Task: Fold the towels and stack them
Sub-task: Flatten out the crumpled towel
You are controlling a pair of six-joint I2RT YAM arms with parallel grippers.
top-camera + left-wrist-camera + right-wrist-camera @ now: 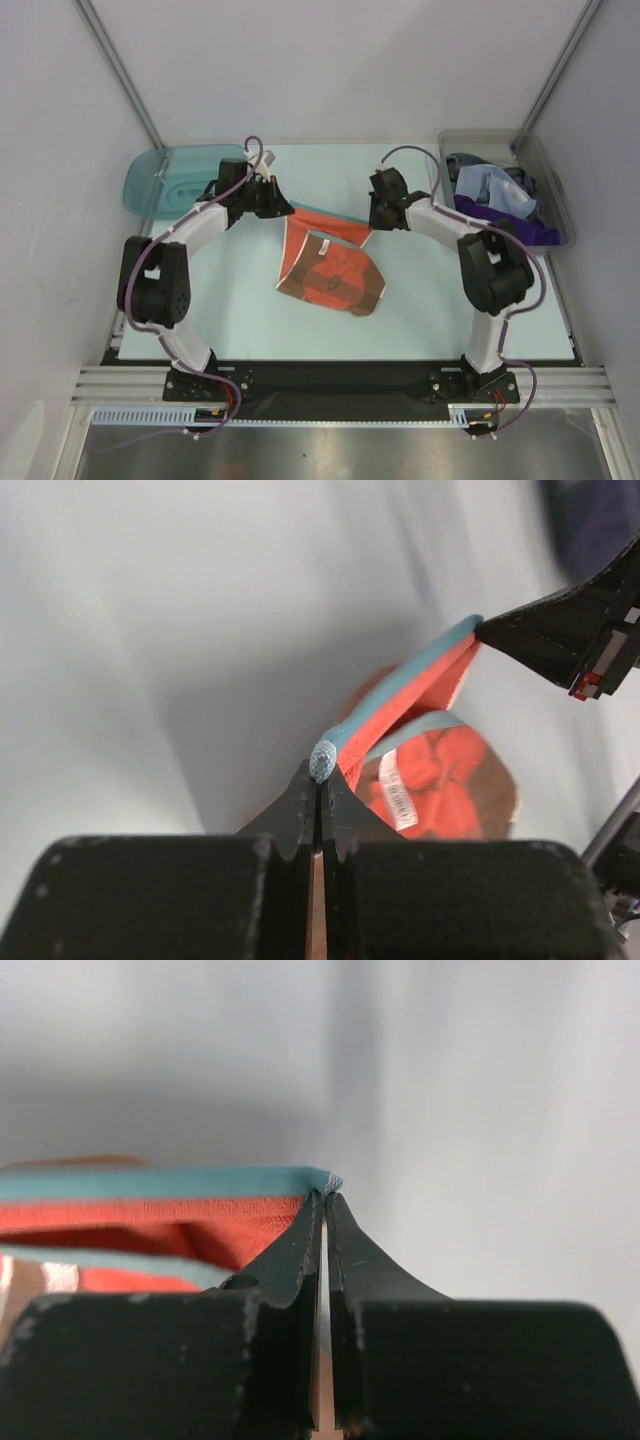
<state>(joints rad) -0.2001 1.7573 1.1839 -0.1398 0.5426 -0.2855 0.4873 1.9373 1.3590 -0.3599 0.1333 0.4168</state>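
An orange-brown towel (330, 262) with red print and a teal hem hangs over the middle of the table, its lower part resting on the surface. My left gripper (283, 208) is shut on one upper corner of it (324, 760). My right gripper (372, 220) is shut on the other upper corner (327, 1188). The hem (410, 680) is stretched taut between the two. A white care label (396, 792) shows on the hanging cloth. More towels, pale blue (492, 184) and deep purple (510, 224), lie heaped in the clear grey bin (552, 178) at the back right.
A teal plastic tray (160, 180) sits at the back left behind my left arm. Pale walls enclose the table on three sides. The black base rail (330, 385) runs along the near edge.
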